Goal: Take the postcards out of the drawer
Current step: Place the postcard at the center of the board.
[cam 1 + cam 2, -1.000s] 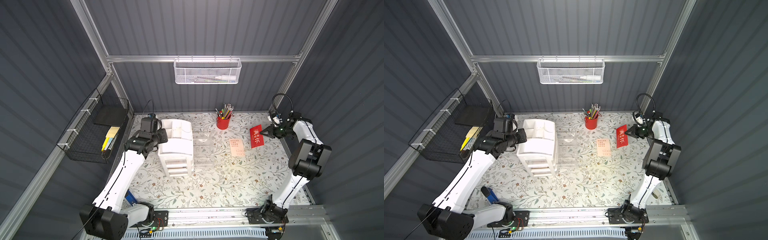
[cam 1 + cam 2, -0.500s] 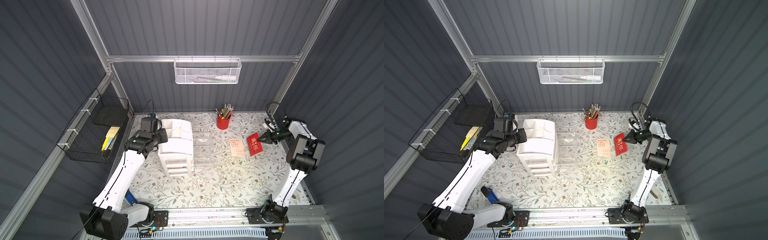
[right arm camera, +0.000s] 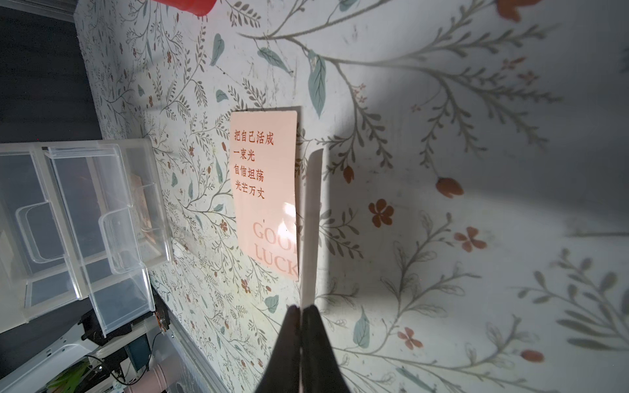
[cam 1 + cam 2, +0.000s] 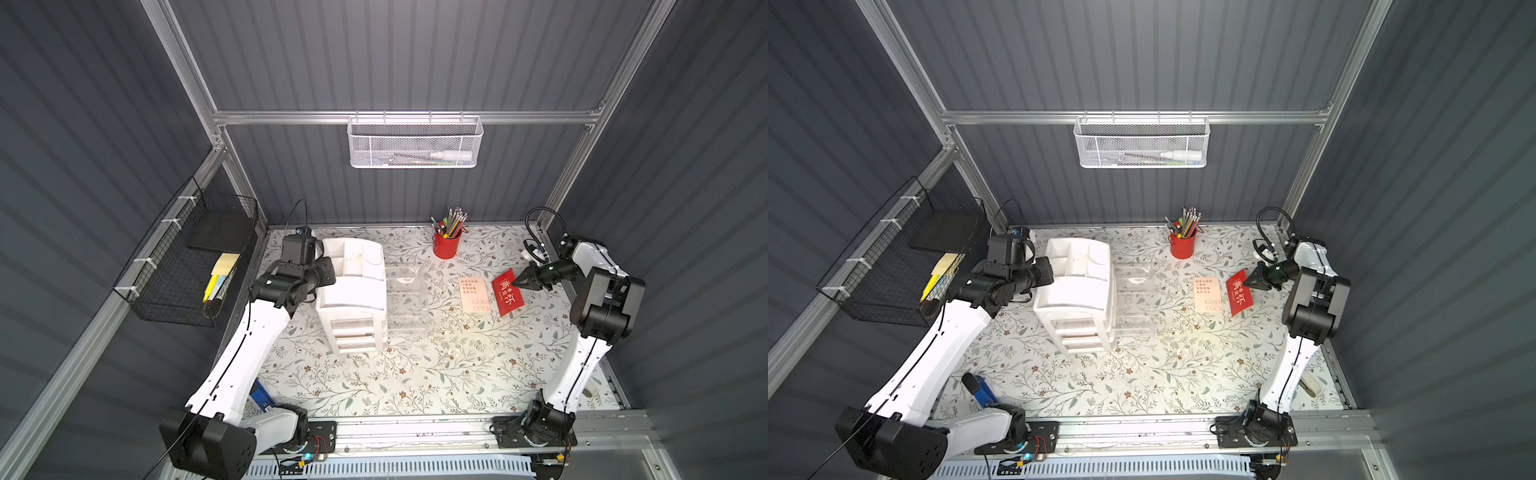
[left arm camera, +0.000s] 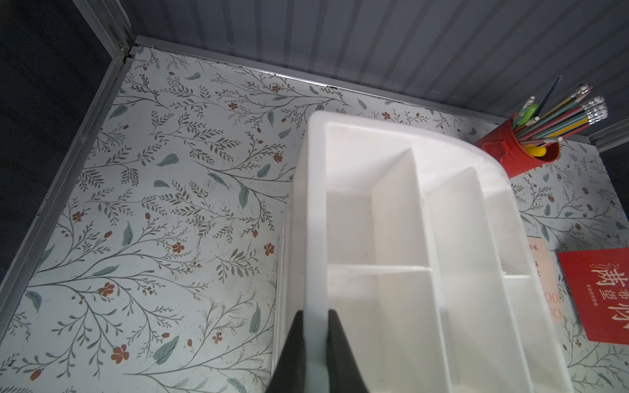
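Your left hand [image 5: 315,316] is pressed together on the rim wall of the white drawer organizer [image 4: 353,286], one finger on each side of it. I judge this grip is there to keep the light moulded-plastic body from sliding when a drawer is pulled. The clear drawer [image 4: 405,291] stands pulled out of the organizer on the side away from that hand. In the right wrist view a peach shape shows through its transparent wall. It may be a card not yet taken out, but I cannot be sure.

Your right hand [image 3: 301,308] pinches the red postcard [image 4: 507,293] by one edge, so the thin, stiff card shows there edge-on as a pale strip. The peach postcard [image 4: 473,293] lies flat on the floral counter [image 4: 415,374] past the drawer front, glossy enough to catch glare. The red one is just beyond it from the organizer, tilted, with its low edge at the peach card's border. It looks about to be laid down.
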Motion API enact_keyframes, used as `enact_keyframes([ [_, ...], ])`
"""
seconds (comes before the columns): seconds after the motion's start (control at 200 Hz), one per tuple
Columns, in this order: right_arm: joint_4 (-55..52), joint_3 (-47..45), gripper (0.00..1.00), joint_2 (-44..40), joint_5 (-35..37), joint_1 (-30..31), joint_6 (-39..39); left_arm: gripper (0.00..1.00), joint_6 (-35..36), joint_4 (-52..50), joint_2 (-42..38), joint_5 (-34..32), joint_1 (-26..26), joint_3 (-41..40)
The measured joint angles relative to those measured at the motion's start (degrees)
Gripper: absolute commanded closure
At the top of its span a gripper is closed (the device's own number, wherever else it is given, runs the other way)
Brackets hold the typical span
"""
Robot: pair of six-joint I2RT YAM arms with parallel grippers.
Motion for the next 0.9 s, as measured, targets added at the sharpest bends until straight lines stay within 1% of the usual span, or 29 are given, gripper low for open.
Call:
enact_keyframes([
  [0.305,0.39,0.00,0.86,2.14,2.40,0.00,1.79,1.00,0.00,0.11,0.09,-0.02,0.00,0.00],
  [0.41,0.42,0.02,0.82,2.16,3.06,0.00,2.60,1.00,0.00,0.11,0.09,-0.02,0.00,0.00],
  [0.9,1.55,1.14,0.79,2.16,5.57,-0.33,4.15,1.00,0.02,0.11,0.09,-0.04,0.00,0.00],
])
